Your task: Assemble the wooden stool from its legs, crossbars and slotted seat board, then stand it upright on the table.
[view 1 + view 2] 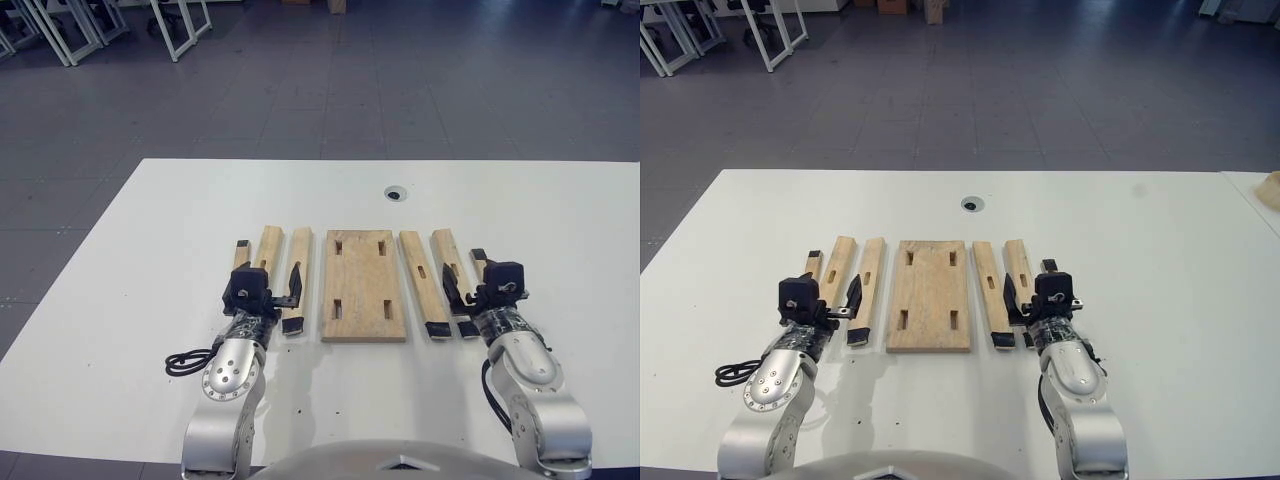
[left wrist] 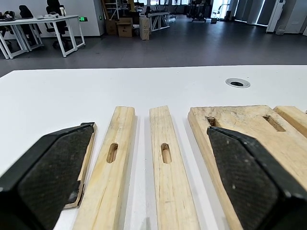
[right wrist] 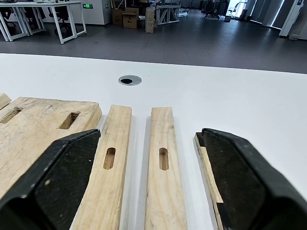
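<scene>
L gripper [image 1: 268,285], R gripper [image 1: 463,285]: jaws both spread, empty, straddling legs [image 2: 165,163]. Narrow onto one only, grip mid-length, keep slot [image 2: 164,152] clear for crossbar [image 1: 241,252].

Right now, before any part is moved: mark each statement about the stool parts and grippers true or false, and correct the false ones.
1. The board lies flat on the table. True.
2. The board has two slots. False: it has four.
3. Two slotted legs lie on each side of the board. True.
4. Both grippers are shut on legs. False: the left gripper and the right gripper are open and hold nothing.
5. A round hole in the table lies beyond the board. True.
6. The stool stands assembled. False: the parts lie separate.
</scene>
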Tool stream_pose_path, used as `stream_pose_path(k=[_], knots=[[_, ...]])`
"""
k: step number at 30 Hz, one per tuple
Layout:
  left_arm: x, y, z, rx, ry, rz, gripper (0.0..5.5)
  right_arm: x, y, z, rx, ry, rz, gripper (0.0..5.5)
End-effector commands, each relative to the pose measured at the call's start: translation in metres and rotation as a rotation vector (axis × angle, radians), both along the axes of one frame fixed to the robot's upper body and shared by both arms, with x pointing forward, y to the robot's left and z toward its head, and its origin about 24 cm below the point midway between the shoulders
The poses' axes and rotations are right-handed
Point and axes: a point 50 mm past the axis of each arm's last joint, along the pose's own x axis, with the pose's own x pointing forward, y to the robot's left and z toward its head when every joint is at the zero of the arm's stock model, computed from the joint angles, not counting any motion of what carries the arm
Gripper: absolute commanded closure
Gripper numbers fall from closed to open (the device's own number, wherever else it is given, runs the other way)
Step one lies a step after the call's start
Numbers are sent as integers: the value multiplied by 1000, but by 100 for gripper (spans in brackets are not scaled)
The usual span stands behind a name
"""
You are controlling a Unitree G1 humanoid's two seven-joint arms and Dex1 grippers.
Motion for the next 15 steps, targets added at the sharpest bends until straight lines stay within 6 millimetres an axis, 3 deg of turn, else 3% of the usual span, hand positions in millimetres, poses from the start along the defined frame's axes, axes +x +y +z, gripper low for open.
stream_pose_path(k=[1, 7, 10, 15], knots=[[0, 1, 1, 3, 5, 14, 110, 7, -14, 1, 20, 13, -45, 159], [-3, 0, 0, 1, 14, 15, 110, 34, -92, 10, 4, 46, -178, 159], [-5, -1, 0, -2, 18, 16, 110, 37, -101, 7, -6, 96, -110, 159], [-5, -2, 0, -5, 23, 5, 110, 31, -89, -6, 37, 162, 11, 159]])
